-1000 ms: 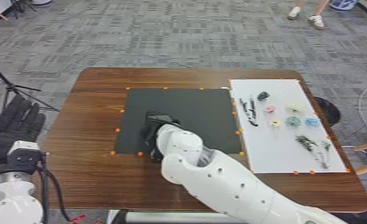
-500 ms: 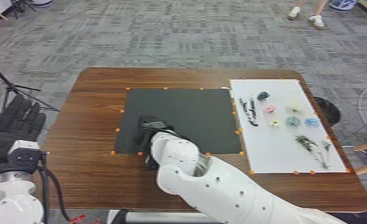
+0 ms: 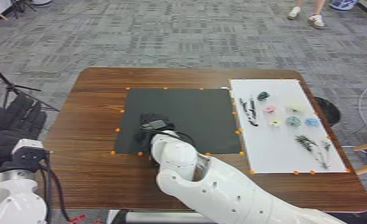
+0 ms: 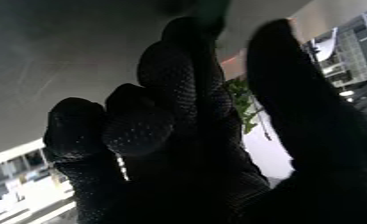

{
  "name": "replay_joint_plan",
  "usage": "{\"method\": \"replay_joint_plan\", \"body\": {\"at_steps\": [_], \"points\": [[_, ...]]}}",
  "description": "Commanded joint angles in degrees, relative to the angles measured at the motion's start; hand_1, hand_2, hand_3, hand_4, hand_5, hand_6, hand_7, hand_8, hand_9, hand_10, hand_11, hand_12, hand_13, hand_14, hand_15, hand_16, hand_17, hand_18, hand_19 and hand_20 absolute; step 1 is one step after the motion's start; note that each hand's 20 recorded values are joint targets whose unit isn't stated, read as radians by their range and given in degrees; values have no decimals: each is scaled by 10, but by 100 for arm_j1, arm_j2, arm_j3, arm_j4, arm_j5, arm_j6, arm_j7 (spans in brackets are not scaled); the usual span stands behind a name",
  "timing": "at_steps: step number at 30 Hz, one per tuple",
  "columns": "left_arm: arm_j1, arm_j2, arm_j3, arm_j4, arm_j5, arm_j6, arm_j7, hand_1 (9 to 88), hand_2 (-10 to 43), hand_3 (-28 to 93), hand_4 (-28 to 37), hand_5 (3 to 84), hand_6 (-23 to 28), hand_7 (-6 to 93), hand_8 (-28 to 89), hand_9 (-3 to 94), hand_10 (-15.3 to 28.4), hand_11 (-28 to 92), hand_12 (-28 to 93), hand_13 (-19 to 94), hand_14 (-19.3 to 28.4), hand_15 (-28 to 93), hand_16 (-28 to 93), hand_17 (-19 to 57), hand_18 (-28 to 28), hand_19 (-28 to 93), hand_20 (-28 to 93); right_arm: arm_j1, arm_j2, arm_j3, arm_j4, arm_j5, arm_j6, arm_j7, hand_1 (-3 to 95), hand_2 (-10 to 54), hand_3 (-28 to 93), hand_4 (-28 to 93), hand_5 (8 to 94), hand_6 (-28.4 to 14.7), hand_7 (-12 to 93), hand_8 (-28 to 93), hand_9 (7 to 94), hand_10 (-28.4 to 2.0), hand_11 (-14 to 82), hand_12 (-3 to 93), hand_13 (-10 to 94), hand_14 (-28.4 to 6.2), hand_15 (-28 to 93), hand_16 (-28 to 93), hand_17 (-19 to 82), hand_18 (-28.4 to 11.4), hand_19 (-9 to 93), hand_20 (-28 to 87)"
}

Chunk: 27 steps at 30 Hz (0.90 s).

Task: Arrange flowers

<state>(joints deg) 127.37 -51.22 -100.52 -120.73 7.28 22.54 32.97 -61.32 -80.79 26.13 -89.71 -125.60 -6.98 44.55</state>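
The right hand (image 3: pixel 155 123) is covering part of the dark mat (image 3: pixel 206 125); whether it's pinching anything, I can't tell. Green leaves (image 4: pixel 241 99) are peeking from behind it in the wrist view. Colored flowers (image 3: pixel 293 121) are lying on the counter's (image 3: pixel 99 175) white sheet (image 3: pixel 273 155), and a dark bin (image 3: pixel 330 111) is standing alongside.

Pastel blooms (image 3: pixel 293 121) and sprigs (image 3: pixel 305 142) lie on white sheet (image 3: pixel 277 161).

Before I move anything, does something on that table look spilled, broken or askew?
Nothing stands out: the dark mat and white sheet lie flat on the table, and the small flowers sit apart on the sheet, with no visible spill or break.
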Motion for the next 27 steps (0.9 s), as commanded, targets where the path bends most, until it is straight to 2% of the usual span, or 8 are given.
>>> {"method": "replay_joint_plan", "body": {"at_steps": [1,5,10,13,15,19,25,27], "points": [[54,7,10,-11,-225,-58,99,211,148,754,-283,411,84,145,-99,286,139,229,86,202,124,255,-42,-54,107,240,112,6,109,-23,-52,-22,184,-74,304,-95,753,-252,653,-53,580,-163,727,-158,517,463,733,-128,707,504,498,-259,932,431],[111,-28,-46,-20,-205,-85,93,211,148,753,-283,411,84,146,-99,286,140,229,86,202,125,259,-42,-54,107,241,112,10,298,-90,-346,65,252,32,238,-80,735,-193,639,-65,565,-170,751,-165,472,428,741,-125,694,495,506,-255,932,429],[191,-91,-123,-29,-201,-82,70,211,148,753,-283,411,83,146,-99,285,140,229,86,202,125,260,-43,-53,107,240,111,-83,590,-62,-801,-29,288,-5,206,76,748,-156,613,-92,591,-171,787,-181,363,322,750,-124,672,469,516,-256,932,422],[154,-129,-106,-7,-165,-102,31,211,148,753,-283,411,84,146,-100,286,140,229,87,202,125,260,-44,-53,107,239,111,-255,831,159,-1198,23,144,-30,204,97,755,-152,582,-110,614,-182,791,-196,271,253,761,-119,642,446,522,-256,932,417],[149,-147,-121,7,-183,-179,59,212,148,753,-283,411,84,146,-100,286,139,229,86,202,125,260,-44,-53,107,239,111,-379,1100,264,-1476,-262,419,-110,202,104,755,-151,574,-113,562,-183,774,-205,252,236,751,-129,634,436,506,-261,932,410],[270,-206,-251,-29,-133,-238,106,211,148,754,-283,412,85,145,-99,284,139,229,87,202,125,259,-44,-53,107,238,111,-825,1725,650,-1948,-1541,1291,-362,198,107,759,-149,583,-118,251,-81,722,-222,256,231,710,-157,662,414,472,-279,932,400],[543,-257,-479,-102,-104,-298,193,210,147,755,-283,411,83,146,-100,283,138,228,86,203,124,257,-45,-52,107,237,111,-1627,2478,1858,-2660,-1783,1409,-281,264,-38,763,-160,554,-127,175,-62,650,-228,243,217,665,-167,659,373,428,-284,932,363],[616,-265,-537,-149,-79,-240,185,210,146,755,-283,410,82,146,-100,283,138,227,86,203,124,255,-45,-52,107,237,111,-1922,2808,2175,-2842,-1985,1794,-150,277,-60,759,-163,555,-126,172,-66,641,-228,231,208,659,-167,661,358,421,-284,931,350]]}}
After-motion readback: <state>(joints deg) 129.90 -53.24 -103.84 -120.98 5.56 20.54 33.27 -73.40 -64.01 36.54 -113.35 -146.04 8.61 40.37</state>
